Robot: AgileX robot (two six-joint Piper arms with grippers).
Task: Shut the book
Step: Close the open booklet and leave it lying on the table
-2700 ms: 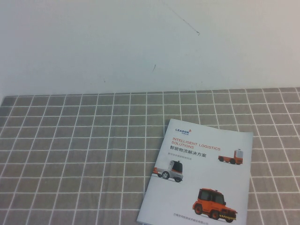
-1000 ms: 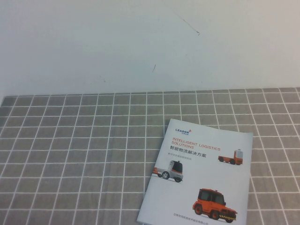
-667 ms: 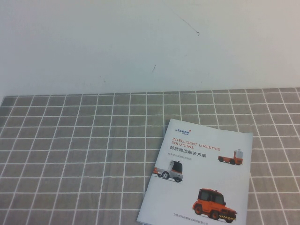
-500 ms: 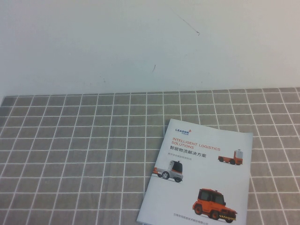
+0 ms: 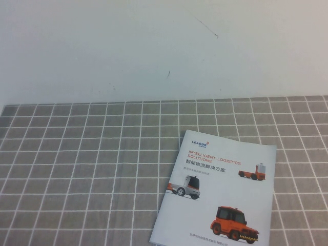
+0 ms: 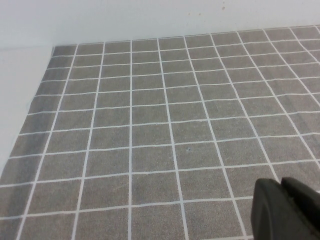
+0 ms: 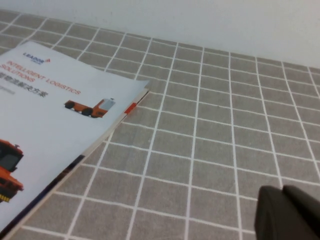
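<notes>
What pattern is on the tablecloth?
Tablecloth: grey, white grid; high view; left gripper and right gripper hover above it.

White book (image 5: 220,192), grey checked cloth (image 5: 77,154).

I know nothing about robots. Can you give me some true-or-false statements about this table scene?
1. The book lies closed, cover up. True.
2. The book lies toward the robot's left. False: it lies toward its right, at the near edge.
3. The right gripper grips the book. False: it is apart from it, over the checked cloth.
4. The left gripper is over cloth with no book beside it. True.
</notes>
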